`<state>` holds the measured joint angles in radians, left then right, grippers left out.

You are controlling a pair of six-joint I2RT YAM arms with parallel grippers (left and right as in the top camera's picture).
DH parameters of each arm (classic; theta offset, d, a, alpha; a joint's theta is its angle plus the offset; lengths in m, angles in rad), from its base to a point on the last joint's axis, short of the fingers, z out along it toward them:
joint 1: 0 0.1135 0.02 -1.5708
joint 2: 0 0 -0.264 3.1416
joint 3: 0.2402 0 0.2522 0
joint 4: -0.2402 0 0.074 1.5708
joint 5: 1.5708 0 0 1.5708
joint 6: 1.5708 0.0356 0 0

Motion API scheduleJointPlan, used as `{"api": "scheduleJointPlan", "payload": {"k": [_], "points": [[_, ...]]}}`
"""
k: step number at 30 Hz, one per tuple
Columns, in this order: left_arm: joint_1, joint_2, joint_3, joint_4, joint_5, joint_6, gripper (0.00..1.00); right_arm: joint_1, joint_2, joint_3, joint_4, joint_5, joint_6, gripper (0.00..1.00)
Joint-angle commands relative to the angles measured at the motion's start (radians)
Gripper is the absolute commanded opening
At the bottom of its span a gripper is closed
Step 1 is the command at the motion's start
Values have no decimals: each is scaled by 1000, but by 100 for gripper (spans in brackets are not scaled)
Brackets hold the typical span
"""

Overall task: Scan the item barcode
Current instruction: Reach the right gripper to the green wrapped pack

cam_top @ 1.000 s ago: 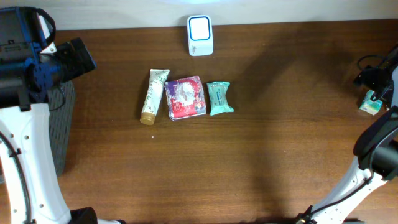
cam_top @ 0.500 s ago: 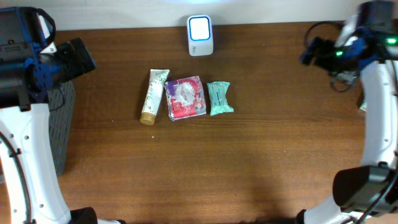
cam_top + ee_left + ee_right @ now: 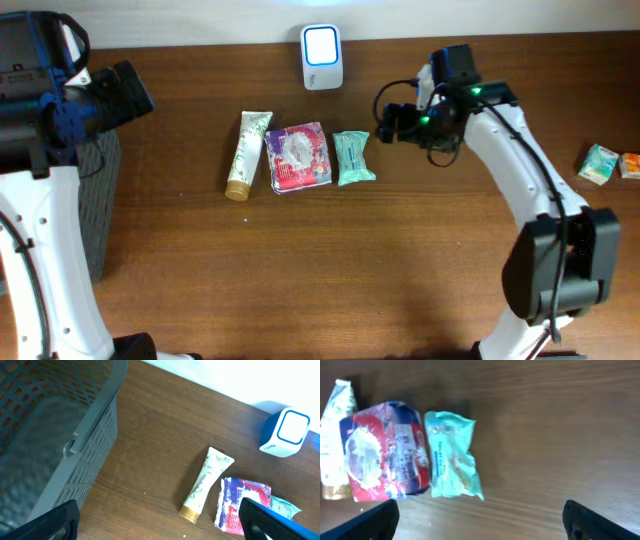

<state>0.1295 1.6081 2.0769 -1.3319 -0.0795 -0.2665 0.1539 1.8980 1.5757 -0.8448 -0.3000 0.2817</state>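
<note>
Teal packet (image 3: 353,158) lies beside the red pouch (image 3: 297,156), toward the desk's (image 3: 300,270) rear edge. I see my left jaws and right jaws spread apart.

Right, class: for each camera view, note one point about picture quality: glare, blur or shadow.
Overhead: the lit face of the scanner is blown out white, and a soft shadow darkens the table right of the items. Left wrist: the near basket looks soft, the tube sharper. Right wrist: all blurred, so the print on the teal packet cannot be read.

Overhead straight down; wrist views closer; all share red pack (image 3: 298,157)
</note>
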Motion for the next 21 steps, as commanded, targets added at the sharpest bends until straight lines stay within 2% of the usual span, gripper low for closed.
{"api": "scheduleJointPlan", "payload": {"k": [1, 3, 5, 6, 11, 13, 15, 18, 21], "points": [[3, -8, 3, 2, -4, -10, 99, 30, 77, -16, 76, -48, 123, 99], [3, -8, 3, 2, -4, -10, 99, 49, 122, -16, 119, -70, 127, 89], [3, -8, 3, 2, -4, -10, 99, 74, 156, -16, 135, -58, 127, 68], [3, -8, 3, 2, -4, -10, 99, 87, 174, -16, 144, -55, 127, 65], [3, -8, 3, 2, -4, -10, 99, 141, 268, -17, 191, -13, 127, 65], [3, -8, 3, 2, -4, -10, 99, 142, 273, -16, 147, 138, 128, 58], [3, -8, 3, 2, -4, -10, 99, 119, 265, 9, 58, 209, 128, 53], [3, -8, 3, 2, -4, -10, 99, 70, 240, 92, -109, 261, 127, 53], [3, -8, 3, 3, -4, -10, 99, 69, 236, 214, -270, 335, 115, 65]]}}
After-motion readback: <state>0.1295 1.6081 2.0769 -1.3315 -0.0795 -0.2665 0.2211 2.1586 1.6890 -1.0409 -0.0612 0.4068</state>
